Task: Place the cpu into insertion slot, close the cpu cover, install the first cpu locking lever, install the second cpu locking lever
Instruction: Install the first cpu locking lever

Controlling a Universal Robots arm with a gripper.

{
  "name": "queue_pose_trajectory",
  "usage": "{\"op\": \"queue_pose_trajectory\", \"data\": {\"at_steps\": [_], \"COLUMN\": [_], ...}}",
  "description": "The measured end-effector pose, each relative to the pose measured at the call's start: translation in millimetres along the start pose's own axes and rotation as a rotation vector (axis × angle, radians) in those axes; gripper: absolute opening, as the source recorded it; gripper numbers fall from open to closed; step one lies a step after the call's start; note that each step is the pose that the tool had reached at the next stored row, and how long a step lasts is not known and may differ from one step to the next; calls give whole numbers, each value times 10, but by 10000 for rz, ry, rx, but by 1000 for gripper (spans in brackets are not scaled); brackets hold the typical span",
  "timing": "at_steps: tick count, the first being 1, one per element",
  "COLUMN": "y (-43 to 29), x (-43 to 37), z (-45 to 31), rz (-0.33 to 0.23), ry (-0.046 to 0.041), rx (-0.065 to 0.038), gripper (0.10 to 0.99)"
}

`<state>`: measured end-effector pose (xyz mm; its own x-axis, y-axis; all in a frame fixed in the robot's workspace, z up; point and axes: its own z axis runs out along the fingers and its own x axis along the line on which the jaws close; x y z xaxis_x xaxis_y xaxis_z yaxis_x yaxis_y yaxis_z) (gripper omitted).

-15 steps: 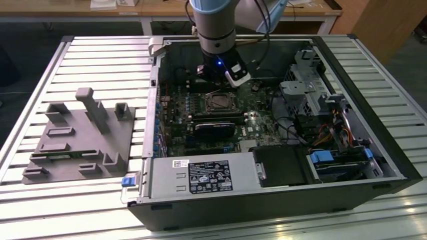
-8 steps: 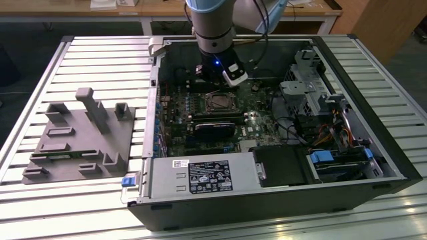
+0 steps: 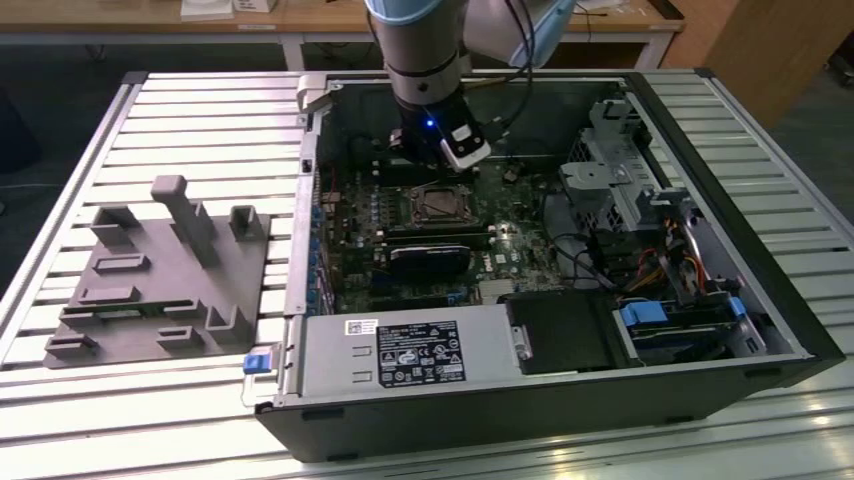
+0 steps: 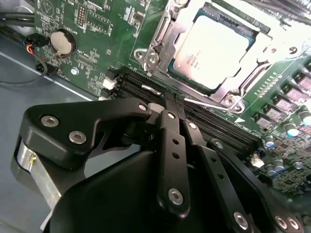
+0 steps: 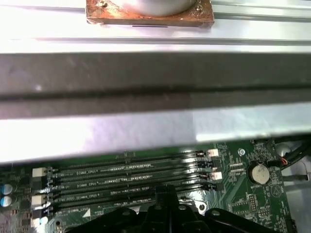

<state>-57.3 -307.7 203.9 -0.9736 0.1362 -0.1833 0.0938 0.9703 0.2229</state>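
Black metal gripper is hanging inside the open case, fingers pressed together at the tips, clamped on nothing visible, tips sitting right at a thin silver wire lever that is running along the socket's near edge. Whether tips are touching the lever, cannot tell.

Just past the tips, the long black memory slots are lying between gripper and socket; in the first wrist view the same slots are running across the green motherboard.

Beyond them the cpu, a flat square chip with a silvery-beige face, is sitting in the insertion slot, a square dark socket. The cpu cover, a thin silvery metal frame with cut-out centre, is lying down around the chip.

Round silver coin battery is sitting well apart on the board, with a black cable near it.

In the exterior view the gripper is hovering just behind the socket in the black computer case. Grey power supply box is filling the case's near side, drive cage on the exterior view's right. Grey moulded fixture block is resting on the slatted metal table, on the exterior view's left.
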Motion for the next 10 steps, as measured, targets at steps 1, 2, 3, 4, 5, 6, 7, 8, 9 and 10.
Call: {"op": "queue_pose_trajectory", "data": {"at_steps": [1, 2, 3, 4, 5, 6, 7, 8, 9, 10], "y": [7, 12, 15, 15, 14, 13, 11, 10, 8, 7], "x": [3, 6, 7, 8, 9, 10, 11, 13, 14, 15], "z": [4, 9, 15, 20, 25, 30, 36, 43, 49, 55], "rz": [15, 38, 66, 105, 165, 263, 395, 540, 687, 816], "ry": [-14, -34, -56, -79, -101, -127, -159, -193, -228, -258], "rx": [9, 28, 49, 67, 91, 119, 147, 175, 205, 231], "gripper": [106, 106, 106, 106, 106, 106, 106, 106, 106, 106]}}
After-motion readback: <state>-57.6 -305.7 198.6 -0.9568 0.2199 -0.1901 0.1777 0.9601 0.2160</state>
